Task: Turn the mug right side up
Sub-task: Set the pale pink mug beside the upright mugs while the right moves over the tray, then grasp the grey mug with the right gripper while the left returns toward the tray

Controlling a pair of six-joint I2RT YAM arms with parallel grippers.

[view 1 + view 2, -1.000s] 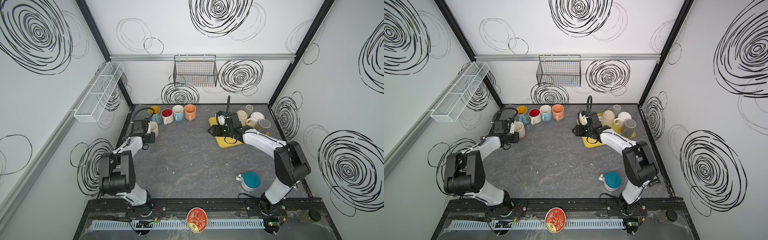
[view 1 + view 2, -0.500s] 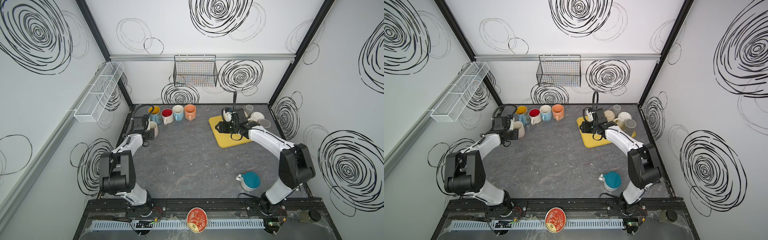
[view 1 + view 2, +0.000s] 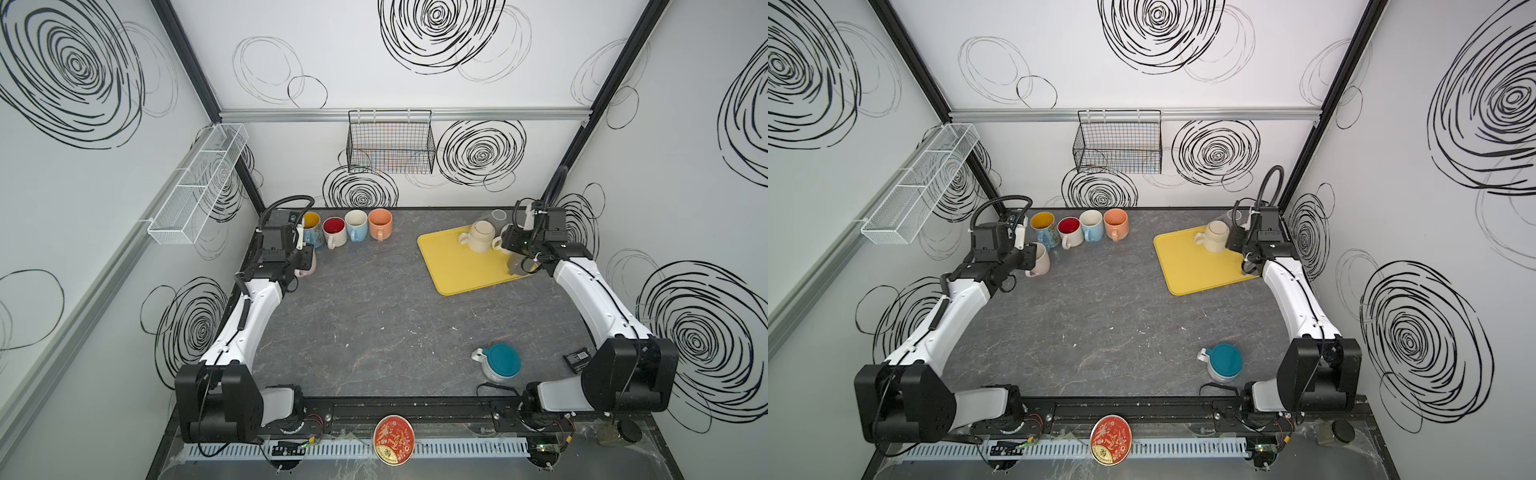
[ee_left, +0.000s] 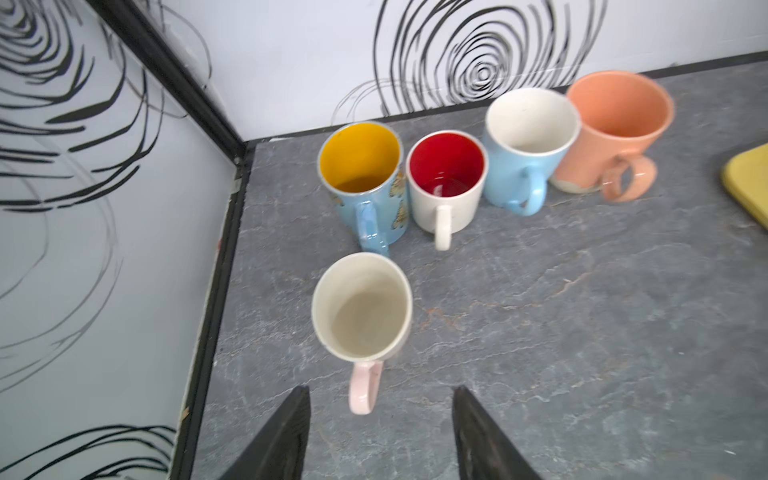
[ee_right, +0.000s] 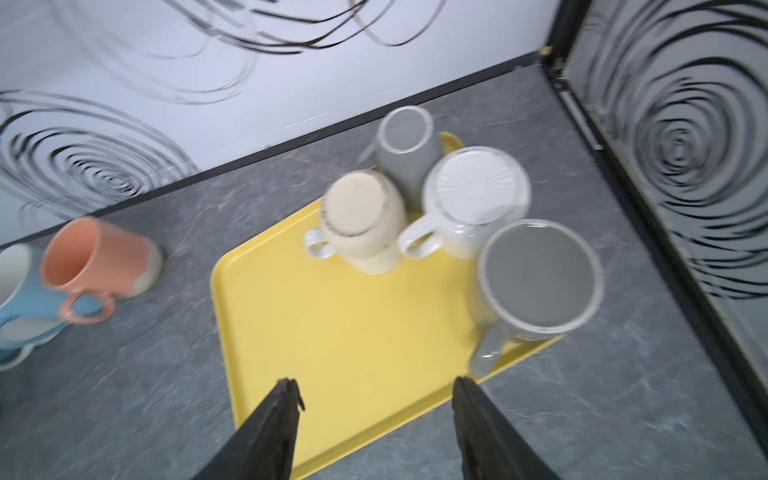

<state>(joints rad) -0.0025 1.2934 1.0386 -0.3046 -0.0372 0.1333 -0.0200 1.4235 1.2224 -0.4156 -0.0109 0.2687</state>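
Observation:
Several mugs stand upside down on the yellow tray (image 5: 332, 324): a cream one (image 5: 361, 216), a white one (image 5: 478, 191), a wide grey one (image 5: 540, 278) and a tall grey one (image 5: 409, 141). My right gripper (image 5: 376, 386) hangs open and empty over the tray's near edge, short of these mugs; in a top view it (image 3: 510, 246) is beside the cream mug (image 3: 480, 235). At the far left a pink mug (image 4: 361, 307) stands upright, handle toward my left gripper (image 4: 380, 399), which is open and well above it.
Behind the pink mug, four upright mugs (image 4: 446, 178) line the back wall. A teal-lidded container (image 3: 500, 363) and a small black device (image 3: 577, 361) lie near the right arm's base. A wire basket (image 3: 390, 143) hangs on the back wall.
My left gripper has opened, let go of the pink mug and risen well above it. My right gripper has swung right across the tray toward the upside-down mugs and opened wider.

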